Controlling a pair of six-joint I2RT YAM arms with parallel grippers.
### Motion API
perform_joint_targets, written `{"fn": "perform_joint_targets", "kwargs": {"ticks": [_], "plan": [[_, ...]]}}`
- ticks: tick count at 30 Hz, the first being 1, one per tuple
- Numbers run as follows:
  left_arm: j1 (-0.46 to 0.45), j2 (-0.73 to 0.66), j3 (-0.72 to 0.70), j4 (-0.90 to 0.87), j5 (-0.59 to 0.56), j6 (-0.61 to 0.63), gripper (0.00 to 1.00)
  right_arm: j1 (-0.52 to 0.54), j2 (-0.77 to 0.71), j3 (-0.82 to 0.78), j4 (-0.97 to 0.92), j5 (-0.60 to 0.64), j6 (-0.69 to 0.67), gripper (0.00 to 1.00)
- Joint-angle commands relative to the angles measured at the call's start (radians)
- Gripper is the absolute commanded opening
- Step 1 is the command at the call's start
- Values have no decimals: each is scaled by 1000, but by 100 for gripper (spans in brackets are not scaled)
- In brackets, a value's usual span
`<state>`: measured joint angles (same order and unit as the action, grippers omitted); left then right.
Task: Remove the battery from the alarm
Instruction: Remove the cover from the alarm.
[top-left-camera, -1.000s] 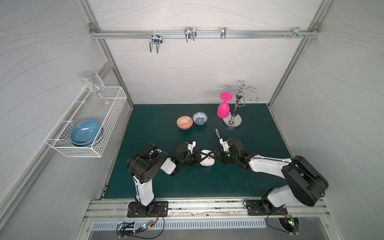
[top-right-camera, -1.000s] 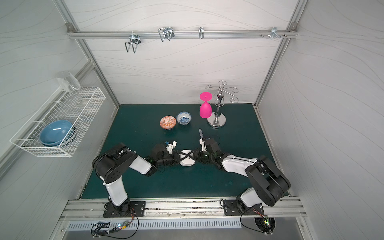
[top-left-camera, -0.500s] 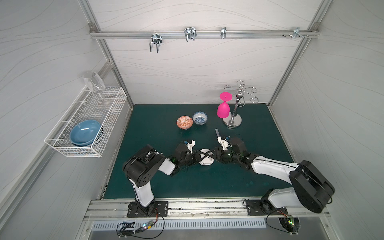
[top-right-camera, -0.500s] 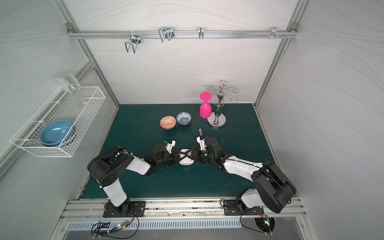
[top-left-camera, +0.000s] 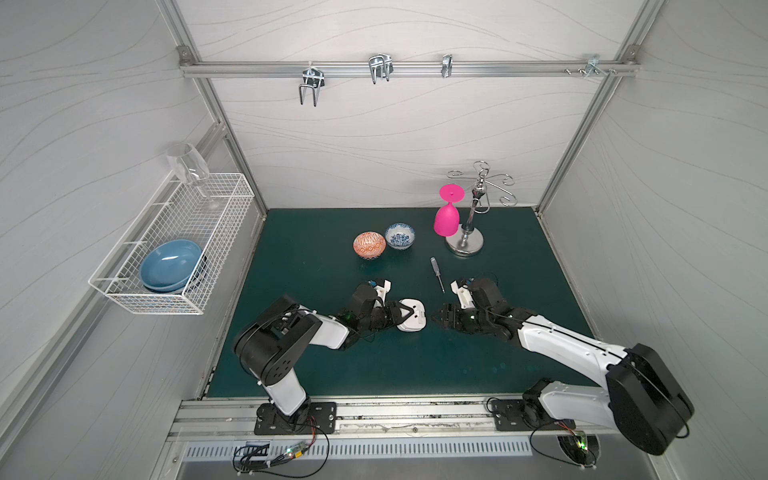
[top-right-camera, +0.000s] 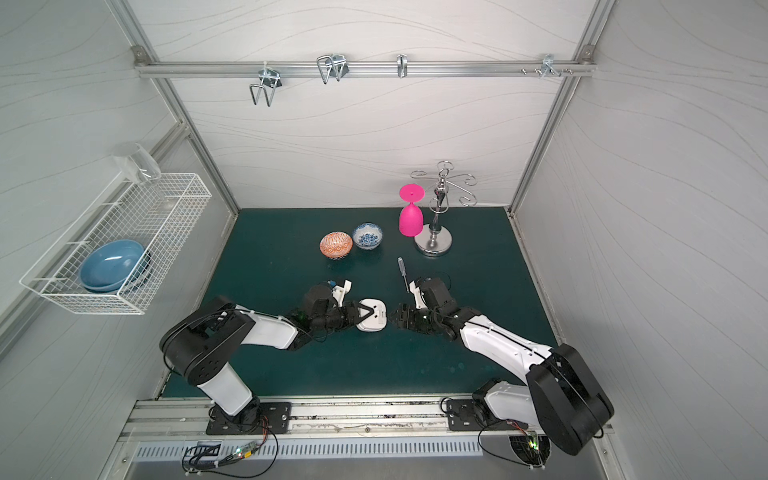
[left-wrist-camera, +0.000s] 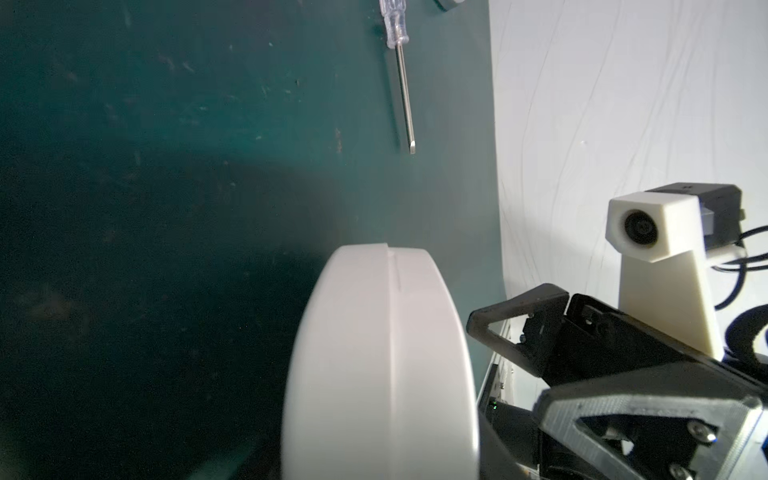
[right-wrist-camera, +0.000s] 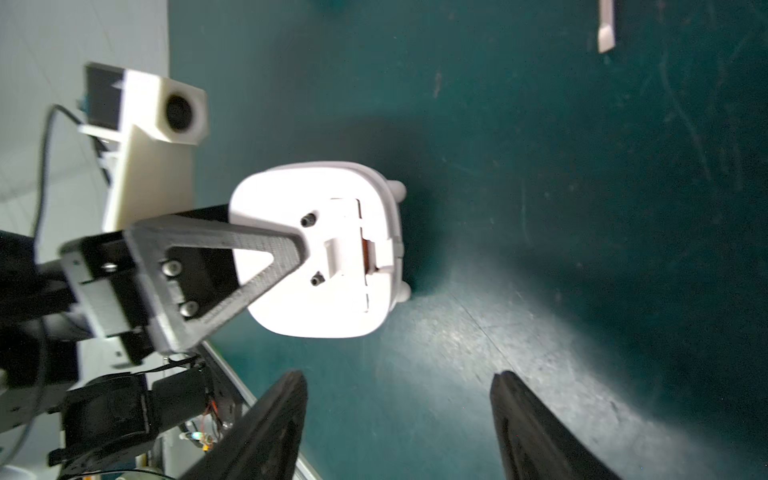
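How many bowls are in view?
3: an orange bowl and a blue-and-white bowl side by side on the mat, a plain blue bowl in the wire basket; another may sit beneath it.

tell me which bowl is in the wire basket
The plain blue bowl; the orange bowl and blue-and-white bowl sit on the green table.
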<state>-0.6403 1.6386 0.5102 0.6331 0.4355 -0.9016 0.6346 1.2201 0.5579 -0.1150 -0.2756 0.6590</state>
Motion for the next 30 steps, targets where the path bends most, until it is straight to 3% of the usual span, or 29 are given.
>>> {"fn": "perform_joint_targets", "kwargs": {"ticks": [1,8,14,20,25,28,30], "plan": [[-61,-102,89,-327,-133,178,26,-3,-29,31,-102,79,-68,74],[-251,-166,274,-712,-516,428,21,-70,-69,12,-173,127,-75,74],[-420,-49,479,-942,-859,571,19,-122,-106,-19,-195,118,-75,74],[-520,61,620,-1072,-1054,631,18,-165,-124,-38,-208,98,-82,74],[-510,28,601,-1038,-985,597,19,-200,-135,-54,-170,16,-75,74],[-444,-67,522,-958,-812,546,21,-219,-159,-74,-99,-95,-56,76],[-366,-146,439,-855,-622,492,22,-222,-172,-86,-44,-147,-38,78]]}}
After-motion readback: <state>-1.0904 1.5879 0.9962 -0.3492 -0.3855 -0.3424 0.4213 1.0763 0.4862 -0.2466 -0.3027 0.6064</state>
